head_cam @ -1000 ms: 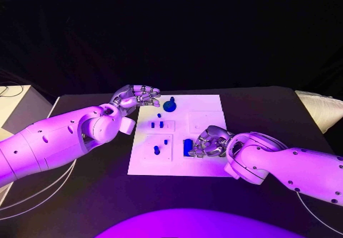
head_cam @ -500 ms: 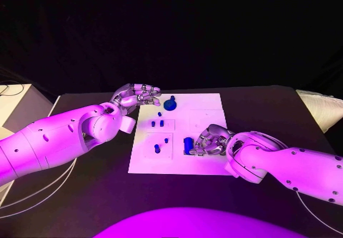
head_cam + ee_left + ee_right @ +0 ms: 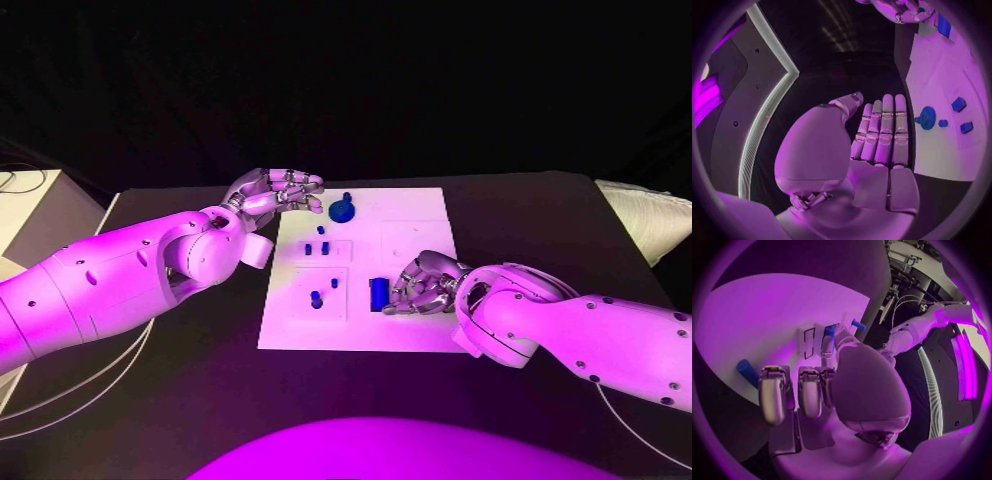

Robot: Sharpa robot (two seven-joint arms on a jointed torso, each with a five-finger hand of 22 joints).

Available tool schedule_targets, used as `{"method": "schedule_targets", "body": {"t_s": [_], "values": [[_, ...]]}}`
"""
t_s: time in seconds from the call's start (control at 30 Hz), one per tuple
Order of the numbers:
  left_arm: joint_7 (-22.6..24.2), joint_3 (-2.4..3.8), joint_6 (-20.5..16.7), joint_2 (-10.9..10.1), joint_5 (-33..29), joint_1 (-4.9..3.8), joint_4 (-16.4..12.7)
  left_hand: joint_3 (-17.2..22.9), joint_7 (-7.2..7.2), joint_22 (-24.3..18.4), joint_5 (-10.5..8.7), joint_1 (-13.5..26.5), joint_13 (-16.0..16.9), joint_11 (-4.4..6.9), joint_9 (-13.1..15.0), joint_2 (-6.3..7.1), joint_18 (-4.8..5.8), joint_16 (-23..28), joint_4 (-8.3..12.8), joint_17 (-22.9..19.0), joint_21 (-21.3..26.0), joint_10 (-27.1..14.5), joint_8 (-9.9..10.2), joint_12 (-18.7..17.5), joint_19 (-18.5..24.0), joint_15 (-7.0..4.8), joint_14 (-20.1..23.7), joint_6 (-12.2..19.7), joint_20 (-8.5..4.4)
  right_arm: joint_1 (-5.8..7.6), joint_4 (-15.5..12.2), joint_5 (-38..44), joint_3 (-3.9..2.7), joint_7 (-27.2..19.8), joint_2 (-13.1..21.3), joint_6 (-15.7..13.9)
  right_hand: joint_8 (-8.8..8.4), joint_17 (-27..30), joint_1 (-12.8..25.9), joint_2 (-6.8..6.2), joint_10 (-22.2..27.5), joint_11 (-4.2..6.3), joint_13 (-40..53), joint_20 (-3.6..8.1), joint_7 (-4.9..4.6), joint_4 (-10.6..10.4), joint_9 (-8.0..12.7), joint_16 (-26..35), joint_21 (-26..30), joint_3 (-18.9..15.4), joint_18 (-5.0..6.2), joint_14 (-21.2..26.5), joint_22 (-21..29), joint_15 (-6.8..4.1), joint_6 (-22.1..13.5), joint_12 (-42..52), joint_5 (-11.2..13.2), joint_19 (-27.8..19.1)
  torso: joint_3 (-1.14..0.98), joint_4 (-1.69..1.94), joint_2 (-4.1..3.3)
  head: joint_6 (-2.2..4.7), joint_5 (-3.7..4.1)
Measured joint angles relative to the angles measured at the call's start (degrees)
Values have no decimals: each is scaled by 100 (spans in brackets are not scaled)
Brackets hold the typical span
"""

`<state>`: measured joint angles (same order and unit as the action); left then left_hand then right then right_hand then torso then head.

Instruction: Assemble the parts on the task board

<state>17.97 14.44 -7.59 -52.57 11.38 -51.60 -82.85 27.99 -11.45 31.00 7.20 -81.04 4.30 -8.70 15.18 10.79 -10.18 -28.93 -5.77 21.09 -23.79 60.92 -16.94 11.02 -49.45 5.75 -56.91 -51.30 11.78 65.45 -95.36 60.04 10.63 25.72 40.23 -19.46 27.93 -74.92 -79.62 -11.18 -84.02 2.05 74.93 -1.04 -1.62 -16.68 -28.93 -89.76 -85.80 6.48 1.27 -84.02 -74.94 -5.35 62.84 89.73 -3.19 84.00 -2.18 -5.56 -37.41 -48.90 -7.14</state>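
Two silver many-fingered hands hover over a flat white rectangular task board (image 3: 418, 215) lying on the black surface (image 3: 548, 220). The left hand (image 3: 274, 192) hangs at the board's far left corner, its fingers (image 3: 882, 127) straight, side by side and holding nothing. Just beside it on the board sits a round blue disc-shaped part (image 3: 342, 211). Several small blue peg-like parts (image 3: 326, 247) stand nearer the board's middle. The right hand (image 3: 423, 285) hovers at the board's near right area, fingers (image 3: 773, 392) curled downward next to a long blue block part (image 3: 378, 293); whether they grasp it I cannot tell.
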Motion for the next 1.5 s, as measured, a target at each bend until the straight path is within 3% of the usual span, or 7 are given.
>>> {"method": "schedule_targets", "body": {"t_s": [0.4,0.67,0.73,0.87,1.0,1.37,1.5], "values": [[0,0,0,-2,0,0,1,0,0,-6,0,0,5,0,0,0,0,0,0,5,0,0,0,0,0,0,0,0,0,-4,-87,8,0,-41,140,-18,45,0,0,0,0,0,-1,0,0,1,1,0,0,-32,0,0,1,0,0,0,9,0,-7,-3,0,2,-7],[0,0,0,1,0,0,5,0,0,-5,0,0,4,0,0,0,0,0,0,4,0,0,0,0,0,0,0,0,0,14,-275,-31,-8,-187,467,-132,42,1,43,49,0,0,-1,0,-20,4,19,0,7,-26,0,0,2,0,-110,0,6,0,-7,-3,0,10,-2],[0,0,0,7,0,0,9,0,0,-5,0,0,4,0,0,0,0,0,0,4,0,0,0,0,0,0,0,0,0,43,-313,-94,-11,-293,572,-169,-70,1,-38,130,0,-4,-2,0,-86,16,96,0,65,70,0,0,2,0,-280,0,-67,0,-7,0,1,16,15],[0,0,0,25,0,1,14,0,0,-5,0,0,4,0,0,0,0,0,0,4,0,0,0,0,0,0,0,0,0,117,-384,-290,-20,-608,845,-269,-324,1,-53,146,1,-147,-2,-44,-256,17,249,0,78,129,0,11,2,95,-521,0,-128,1,1,4,4,32,35],[0,0,0,33,0,1,18,0,0,-5,0,0,4,0,0,0,0,0,0,15,22,0,0,0,0,0,0,0,0,162,-407,-432,-24,-843,1113,-321,-473,1,-21,177,0,-206,-2,-74,-312,23,342,0,78,216,-1,10,2,136,-578,0,-127,-10,1,-4,12,46,40],[3,0,0,54,0,1,25,0,0,-5,0,0,3,0,0,0,0,0,0,14,22,0,0,0,0,0,0,0,0,162,-308,-248,-23,-1018,1668,-310,-577,1,-28,228,0,-206,-3,-115,-315,24,446,0,-17,249,-1,11,3,176,-501,0,-115,-10,3,-27,27,103,166],[3,0,0,60,0,2,29,0,0,-5,0,0,3,0,0,0,0,0,0,14,22,0,0,0,0,0,0,0,0,120,-290,30,-22,-928,1742,-299,-600,1,90,155,0,-206,-3,-114,-271,22,467,0,-44,243,0,11,3,176,-363,0,-92,-10,3,-36,34,116,193]]}}
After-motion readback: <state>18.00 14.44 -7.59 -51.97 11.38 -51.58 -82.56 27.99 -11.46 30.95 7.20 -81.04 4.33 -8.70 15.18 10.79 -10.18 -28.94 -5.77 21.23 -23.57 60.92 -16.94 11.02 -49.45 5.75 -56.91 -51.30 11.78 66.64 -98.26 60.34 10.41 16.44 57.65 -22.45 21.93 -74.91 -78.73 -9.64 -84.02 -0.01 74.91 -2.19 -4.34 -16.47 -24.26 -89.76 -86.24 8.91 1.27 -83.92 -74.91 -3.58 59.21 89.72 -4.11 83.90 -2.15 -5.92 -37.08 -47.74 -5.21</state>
